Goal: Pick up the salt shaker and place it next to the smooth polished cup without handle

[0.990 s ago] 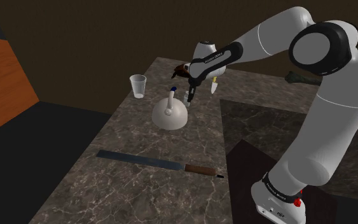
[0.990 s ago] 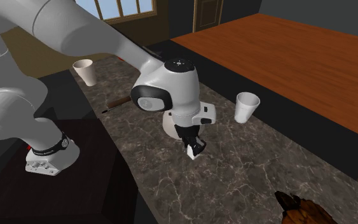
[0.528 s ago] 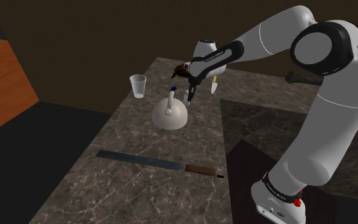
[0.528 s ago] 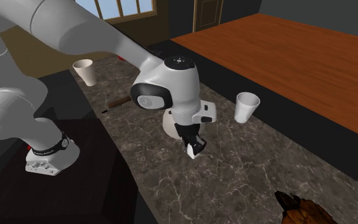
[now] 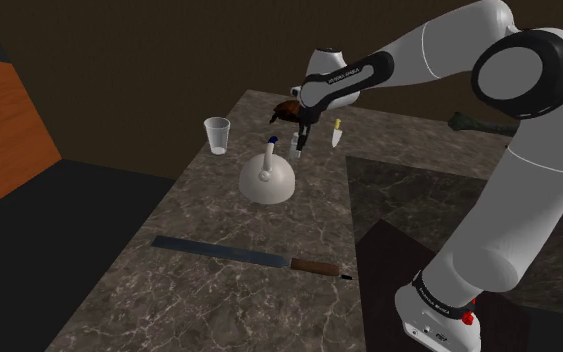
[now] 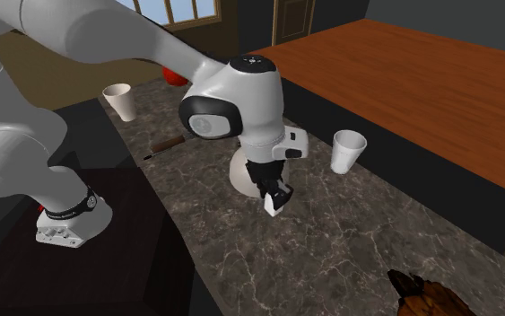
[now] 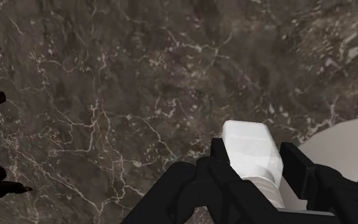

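Dark marble covers the long counter (image 5: 219, 290), and an orange-brown wooden surface (image 6: 421, 81) shows behind it in the second exterior view. Above the middle of the counter hangs the black gripper (image 6: 273, 190). Its two fingers pinch a small white salt shaker (image 7: 252, 151) from both sides. The shaker is up in the air with bare stone under it, and its long side points down, nearly upright. Just beside it sits a round white dome (image 5: 267, 180). A clear cup (image 5: 217, 135) with no handle stands by the counter's edge, to the shoulder view's left of the gripper and apart from it. So the shaker would have to go sideways that way. The dome seems to sit beside that path and not right in it, but it is close enough to bump. A second pale cup (image 6: 120, 100) stands farther off, beyond a long knife (image 5: 229, 252). It is hard to tell which cup is meant, though the nearer one looks likely. The picking up looks done, and the setting down is not yet done.
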